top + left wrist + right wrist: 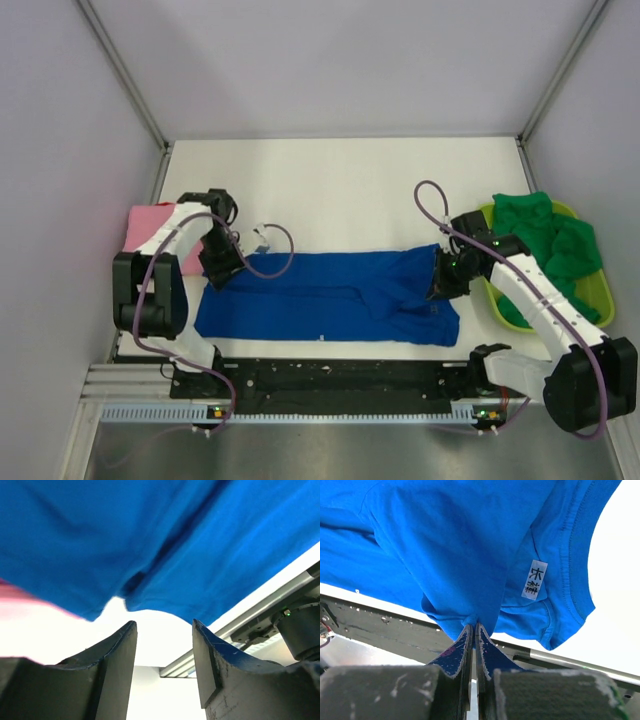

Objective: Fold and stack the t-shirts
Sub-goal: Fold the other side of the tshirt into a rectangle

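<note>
The right claw point(474, 628) is pinched tight on a bunched bit of the blue t-shirt point(445, 545). A small white tag point(535, 580) with black marks sits by the neck. The white bench point(620, 590) shows beside the shirt.

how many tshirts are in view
3 at least: blue t-shirt spread across the near table, pink t-shirt at the left edge, green t-shirt heaped in the basket at right, possibly hiding more.

The royal-blue t-shirt point(330, 295) is showing a white tag point(534, 580) with black characters; the pink t-shirt point(150, 228) and green t-shirts point(545, 235) are looking plain; the basket point(603, 290), lime.
</note>
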You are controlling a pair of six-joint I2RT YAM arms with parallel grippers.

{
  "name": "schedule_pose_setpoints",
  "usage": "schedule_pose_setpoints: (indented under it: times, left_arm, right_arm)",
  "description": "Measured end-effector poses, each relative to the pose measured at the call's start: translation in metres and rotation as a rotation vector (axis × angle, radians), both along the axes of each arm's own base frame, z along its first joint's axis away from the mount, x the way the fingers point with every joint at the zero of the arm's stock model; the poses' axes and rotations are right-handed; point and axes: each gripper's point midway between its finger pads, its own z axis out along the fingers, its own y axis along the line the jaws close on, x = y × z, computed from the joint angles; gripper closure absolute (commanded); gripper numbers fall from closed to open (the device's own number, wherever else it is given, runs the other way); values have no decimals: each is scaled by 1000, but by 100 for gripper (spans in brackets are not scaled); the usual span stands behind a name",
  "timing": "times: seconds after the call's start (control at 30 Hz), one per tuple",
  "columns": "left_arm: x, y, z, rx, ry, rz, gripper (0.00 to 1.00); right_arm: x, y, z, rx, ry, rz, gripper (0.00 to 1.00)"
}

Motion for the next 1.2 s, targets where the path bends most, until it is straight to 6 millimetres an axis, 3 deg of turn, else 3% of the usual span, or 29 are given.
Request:
schedule_pose_setpoints:
  times: [0.13,0.2,0.27,0.37,0.47,0.57,0.67,0.8,0.9,1.07,1.2]
  left_arm:
    - [35,-15,35,-34,-114,50,56]
    - [55,-46,54,-97,-192,37,56]
    - [61,-94,64,-184,-232,-43,55]
    - [37,-191,70,-359,-215,-248,53]
    - [-4,-267,75,-499,-159,-434,52]
    - [-36,-317,75,-602,-128,-563,50]
    - [-60,-354,71,-673,-127,-670,51]
    - [-79,-388,48,-707,-142,-767,51]
    - [-81,-403,22,-687,-143,-797,51]
    - [-68,-407,-12,-625,-183,-800,53]
    - [-60,-403,-23,-592,-218,-809,55]
  right_arm:
    - [1,-1,-1,-8,-3,-2,100]
    - [3,-3,-3,-21,1,-9,100]
    - [4,-5,-5,-29,6,-15,100]
    - [15,-10,-15,-48,25,-45,100]
    - [31,-18,-29,-60,50,-99,100]
    - [43,-20,-43,-60,73,-128,100]
    - [51,-17,-56,-45,100,-133,100]
    - [59,-12,-59,-23,85,-136,100]
    - [64,-11,-58,-16,67,-136,100]
    - [66,-10,-58,-9,56,-134,100]
    - [67,-9,-59,-4,51,-133,100]
